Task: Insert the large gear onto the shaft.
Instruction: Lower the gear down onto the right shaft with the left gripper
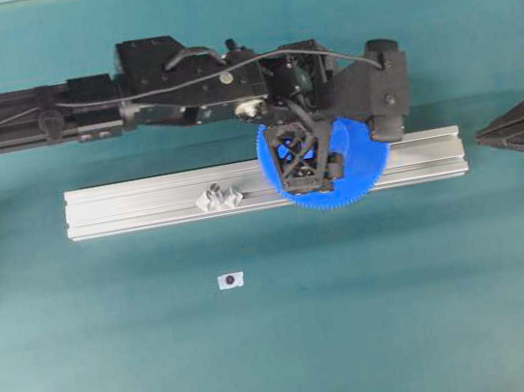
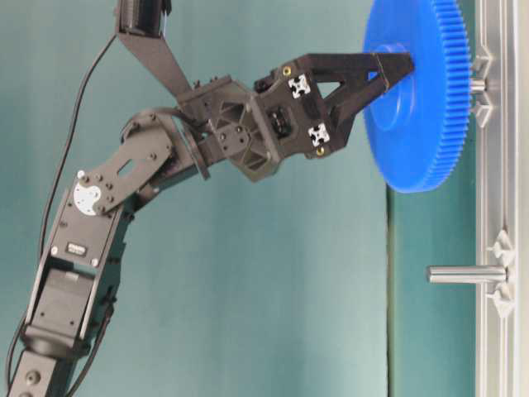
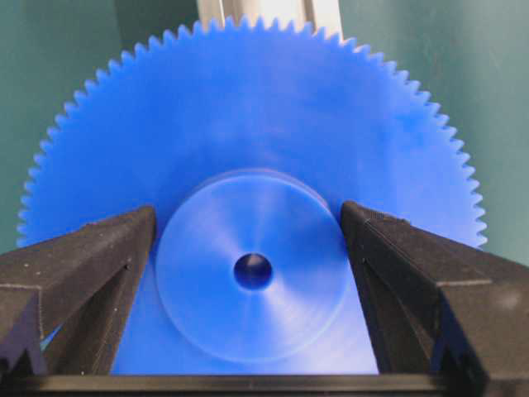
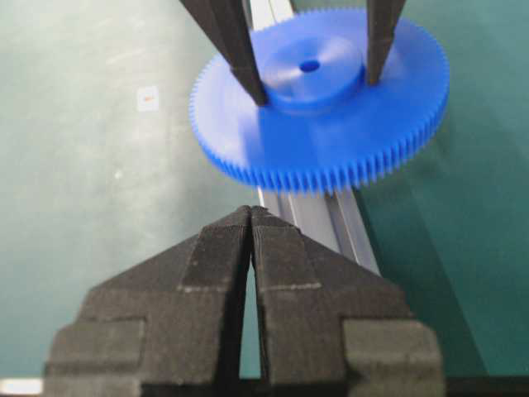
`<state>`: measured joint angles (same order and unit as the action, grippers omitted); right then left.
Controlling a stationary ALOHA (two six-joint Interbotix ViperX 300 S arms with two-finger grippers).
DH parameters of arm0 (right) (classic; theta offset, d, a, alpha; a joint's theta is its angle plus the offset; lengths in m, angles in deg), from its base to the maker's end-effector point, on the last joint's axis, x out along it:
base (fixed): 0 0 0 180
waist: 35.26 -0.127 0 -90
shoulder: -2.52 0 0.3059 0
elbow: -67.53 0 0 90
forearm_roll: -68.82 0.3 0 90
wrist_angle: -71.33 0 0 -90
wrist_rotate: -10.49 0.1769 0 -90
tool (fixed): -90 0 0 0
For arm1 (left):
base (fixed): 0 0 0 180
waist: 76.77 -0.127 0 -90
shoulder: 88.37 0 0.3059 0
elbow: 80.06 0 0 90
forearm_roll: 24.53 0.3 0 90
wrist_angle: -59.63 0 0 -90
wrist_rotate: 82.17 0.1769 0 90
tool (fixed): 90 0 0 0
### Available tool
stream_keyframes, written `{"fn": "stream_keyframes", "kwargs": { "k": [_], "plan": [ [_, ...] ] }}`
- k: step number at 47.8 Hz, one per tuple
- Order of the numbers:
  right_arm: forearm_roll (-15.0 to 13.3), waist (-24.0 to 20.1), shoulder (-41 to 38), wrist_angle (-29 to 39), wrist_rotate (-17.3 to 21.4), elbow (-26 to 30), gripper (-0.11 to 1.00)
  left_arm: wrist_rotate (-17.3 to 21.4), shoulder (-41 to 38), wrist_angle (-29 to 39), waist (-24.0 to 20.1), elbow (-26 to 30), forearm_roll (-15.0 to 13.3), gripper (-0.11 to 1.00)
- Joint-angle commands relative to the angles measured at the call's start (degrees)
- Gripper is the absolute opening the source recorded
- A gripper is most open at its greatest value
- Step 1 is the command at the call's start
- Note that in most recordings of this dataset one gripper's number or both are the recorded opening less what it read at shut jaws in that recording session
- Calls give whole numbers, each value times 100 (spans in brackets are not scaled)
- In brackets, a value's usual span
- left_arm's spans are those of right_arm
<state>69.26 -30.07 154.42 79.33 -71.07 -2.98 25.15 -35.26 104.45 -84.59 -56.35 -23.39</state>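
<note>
Your left gripper (image 3: 252, 248) is clenched on the large gear (image 1: 360, 174), a big flat blue plastic disc with fine teeth round its rim. The two black fingers (image 3: 99, 265) press on opposite sides of its raised round hub. The gear hangs level over the long silver aluminium rail (image 1: 141, 202) that lies across the green table (image 1: 122, 383).

You are at the seating step. The shaft (image 2: 478, 83), a slim silvery metal pin on a small clear mount, stands on the rail directly under the gear. Only a short length of it shows between the gear's underside and the rail. The gear's small centre hole (image 3: 252, 271) looks dark from above, with no metal at its top. Whether the pin's tip has entered the hole cannot be seen.

The next move likely calls for a straight push down along the pin, keeping the disc level so the hole does not bind. Let go only once the gear sits low on the shaft.

Further along the rail, well apart from the gear, stands a second bare silvery pin (image 2: 467, 274) on clear diamond-shaped pieces. It is not your target.

Your right gripper (image 4: 250, 219) is pinched closed on nothing, parked near the rail's far end.

No container is in view. A small white tag with a dark dot (image 1: 230, 280) lies loose on the table.
</note>
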Motion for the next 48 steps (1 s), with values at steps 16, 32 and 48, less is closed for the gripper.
{"fn": "stream_keyframes", "kwargs": {
  "k": [16, 32, 48],
  "plan": [
    [0, 9, 35, -53, 53, 53, 10, 35, 88, 272, -35, 167, 18, 90],
    [0, 18, 88, -53, 53, 35, 10, 35, 264, 255, -35, 44, 18, 90],
    [0, 9, 88, -53, 53, 35, 10, 62, 413, 316, -35, 35, 18, 90]
  ]
}}
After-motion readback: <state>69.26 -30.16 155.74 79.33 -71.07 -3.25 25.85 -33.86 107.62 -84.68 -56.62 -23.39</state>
